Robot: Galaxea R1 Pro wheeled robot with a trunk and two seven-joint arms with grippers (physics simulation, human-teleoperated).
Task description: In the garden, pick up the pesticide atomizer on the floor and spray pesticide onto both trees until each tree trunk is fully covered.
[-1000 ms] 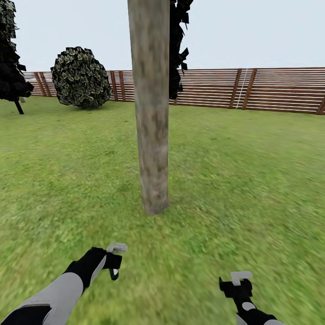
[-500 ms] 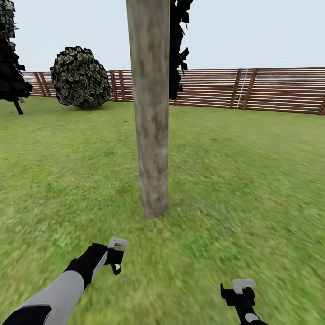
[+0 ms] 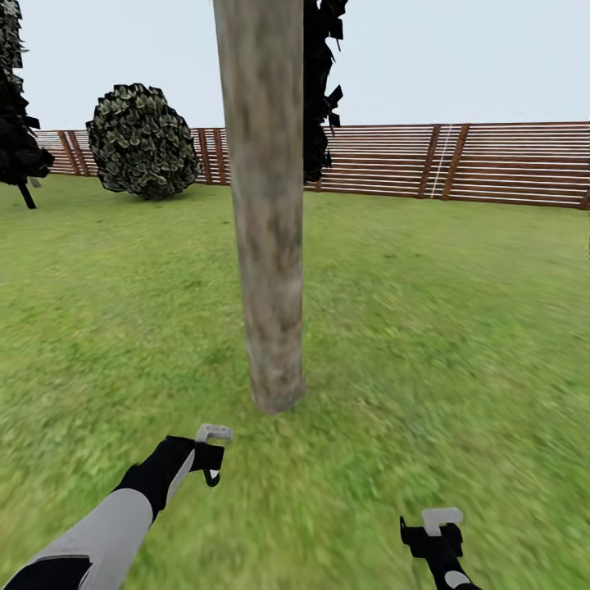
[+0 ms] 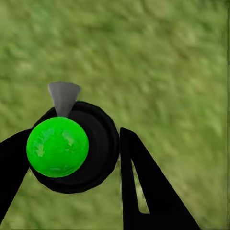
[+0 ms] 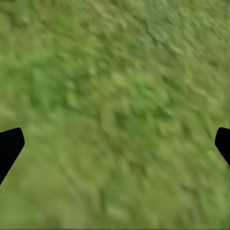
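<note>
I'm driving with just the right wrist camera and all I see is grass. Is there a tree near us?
Observer: Yes. A thick tree trunk stands on the lawn straight ahead, just past both arms.
Operator: Do we have the sprayer?
Observer: It looks so. The left gripper has its fingers closed on a round black atomizer with a bright green top.
Operator: What's behind the tree?
Observer: A brown slatted fence runs across the far edge of the grass.
</note>
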